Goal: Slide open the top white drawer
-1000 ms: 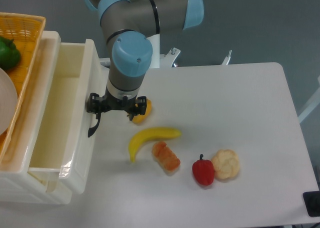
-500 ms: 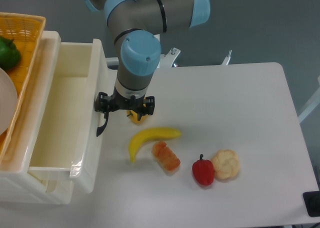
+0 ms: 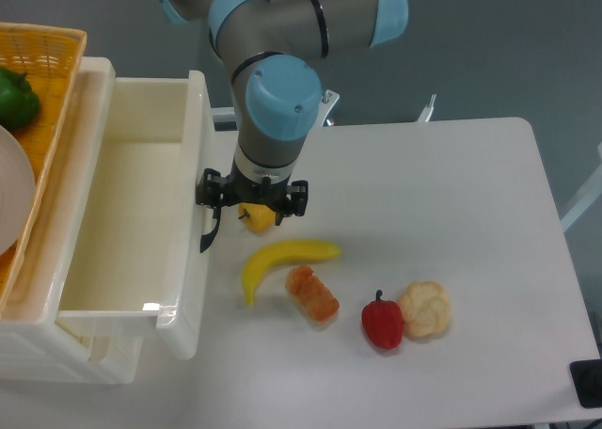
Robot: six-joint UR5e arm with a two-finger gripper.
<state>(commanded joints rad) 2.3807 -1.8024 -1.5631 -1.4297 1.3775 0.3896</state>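
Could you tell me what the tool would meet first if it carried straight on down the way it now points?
The tool points down at the black handle on the top white drawer. Below that, it would probably meet the white table, though depth is hard to judge.

The hand [image 3: 250, 199] hides most of the yellow fruit [image 3: 258, 216] and its own fingertips.

Glossy plastic top white drawer [image 3: 141, 213], woven wicker basket [image 3: 42, 90], matt table [image 3: 451, 213].
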